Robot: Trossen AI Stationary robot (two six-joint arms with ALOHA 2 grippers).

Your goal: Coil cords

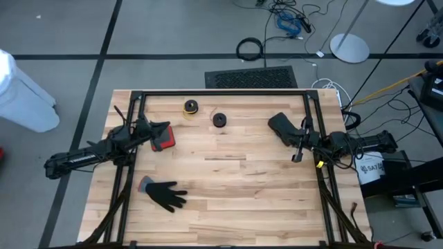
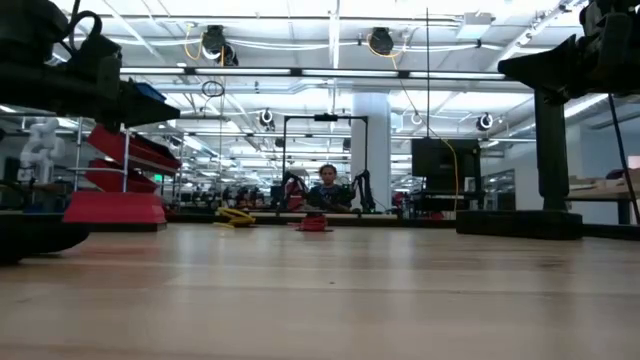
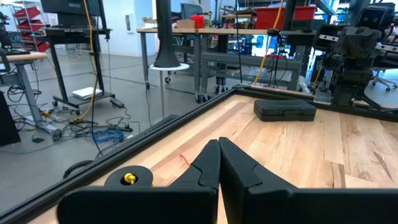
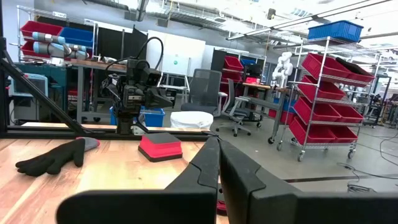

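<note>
**High view: both cords sit untouched at the far edge**

You have the yellow-orange cord (image 1: 190, 106) coiled in a small bundle near the far edge of the wooden surface (image 1: 228, 200), with the red cord (image 1: 219, 120) just beside it, slightly nearer the middle. Neither one touches a gripper.

Your left gripper (image 1: 154, 131) hovers at the left side, its jaws pressed together, as the left wrist view confirms (image 3: 219, 163). It sits right by a red-and-black pad (image 1: 165, 138). A black glove (image 1: 166, 194) lies flat nearer the front edge, well apart from both cords.

Your right gripper (image 1: 277, 124) rests at the right side, jaws also pressed together in its own wrist view (image 4: 219, 163), pointing across the surface toward the left arm. A black case (image 3: 284, 110) lies on the surface at that side.

From the low view you see both bundles far off, the yellow-orange one (image 2: 235, 215) left of the red one (image 2: 314, 223).
</note>
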